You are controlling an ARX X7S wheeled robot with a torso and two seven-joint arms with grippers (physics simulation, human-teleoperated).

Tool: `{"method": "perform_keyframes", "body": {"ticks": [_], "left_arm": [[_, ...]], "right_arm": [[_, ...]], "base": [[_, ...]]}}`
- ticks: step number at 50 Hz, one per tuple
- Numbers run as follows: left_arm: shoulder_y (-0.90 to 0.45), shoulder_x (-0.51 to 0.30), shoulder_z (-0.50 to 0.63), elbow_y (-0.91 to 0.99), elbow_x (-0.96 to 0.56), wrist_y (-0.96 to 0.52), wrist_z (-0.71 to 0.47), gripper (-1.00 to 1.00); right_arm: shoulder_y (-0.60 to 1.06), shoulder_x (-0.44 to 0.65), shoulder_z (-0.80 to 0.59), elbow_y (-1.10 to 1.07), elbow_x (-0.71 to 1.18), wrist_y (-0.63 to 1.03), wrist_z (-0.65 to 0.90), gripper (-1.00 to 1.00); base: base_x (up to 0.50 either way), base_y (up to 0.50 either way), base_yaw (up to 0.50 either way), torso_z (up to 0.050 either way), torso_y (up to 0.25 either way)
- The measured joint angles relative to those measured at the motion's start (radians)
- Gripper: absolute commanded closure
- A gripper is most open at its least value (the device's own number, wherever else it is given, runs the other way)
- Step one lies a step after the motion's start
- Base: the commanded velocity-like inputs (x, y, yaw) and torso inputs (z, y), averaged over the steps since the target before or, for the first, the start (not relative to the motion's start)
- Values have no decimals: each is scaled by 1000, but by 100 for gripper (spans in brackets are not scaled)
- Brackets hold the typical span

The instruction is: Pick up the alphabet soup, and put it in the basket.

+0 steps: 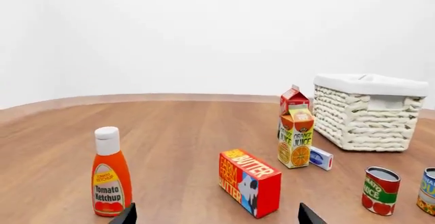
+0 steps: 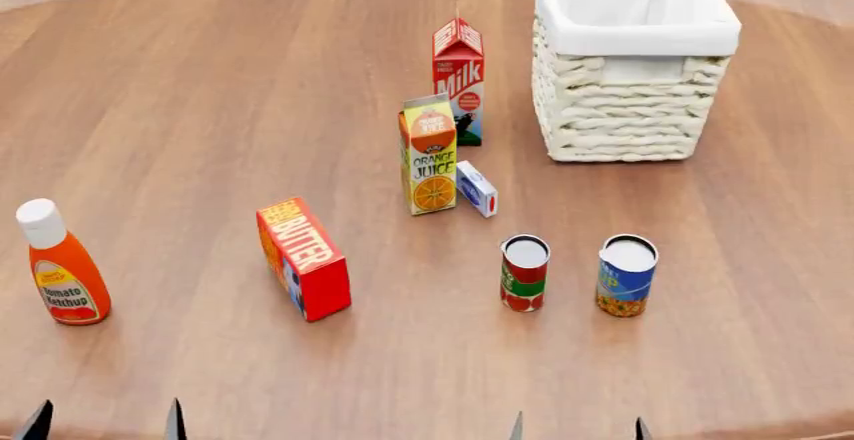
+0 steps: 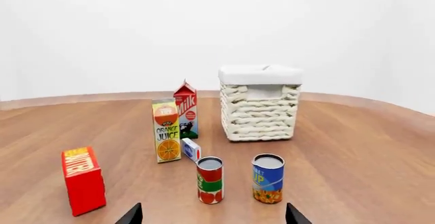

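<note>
The alphabet soup [image 2: 625,276], a small can with a blue label and yellow-orange lower part, stands upright on the wooden table, right of the red-and-green can [image 2: 523,273]. It also shows in the right wrist view [image 3: 268,178] and at the edge of the left wrist view [image 1: 427,191]. The cream wicker basket [image 2: 627,110] with white lining stands at the far right, behind the cans, also in the wrist views [image 3: 260,113] [image 1: 367,117]. My right gripper [image 2: 577,428] is open and empty, near the table's front edge, short of the cans. My left gripper [image 2: 104,422] is open and empty at the front left.
An orange juice carton [image 2: 429,155], milk carton [image 2: 458,80] and small white-blue box [image 2: 477,189] stand mid-table. A red butter box [image 2: 304,258] stands left of the cans. A ketchup bottle [image 2: 59,266] stands at the far left.
</note>
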Motion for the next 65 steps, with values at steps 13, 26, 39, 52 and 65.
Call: {"method": "perform_keyframes", "body": {"ticks": [13,26,39,52,65], "left_arm": [[30,-12,-17,26,-43,99,-26,-100],[65,-23,-37,52,-86,213,-47,-100],[68,-41,-45,51,-162,257,-47,-100],[69,-55,-40,50,-187,272,-56,-100],[78,-68,-25,65,-189,277,-67,-100]], "right_arm": [[-33,16,1,-30,9,-96,29,-100],[-61,29,7,-48,15,-185,63,-100],[-57,40,9,-29,30,-228,87,-100],[-52,52,-4,-18,35,-239,100,-100],[-45,66,-20,-10,58,-230,97,-100]], "base": [[0,0,0,0,0],[0,0,0,0,0],[0,0,0,0,0],[0,0,0,0,0],[0,-94,0,0,0]]}}
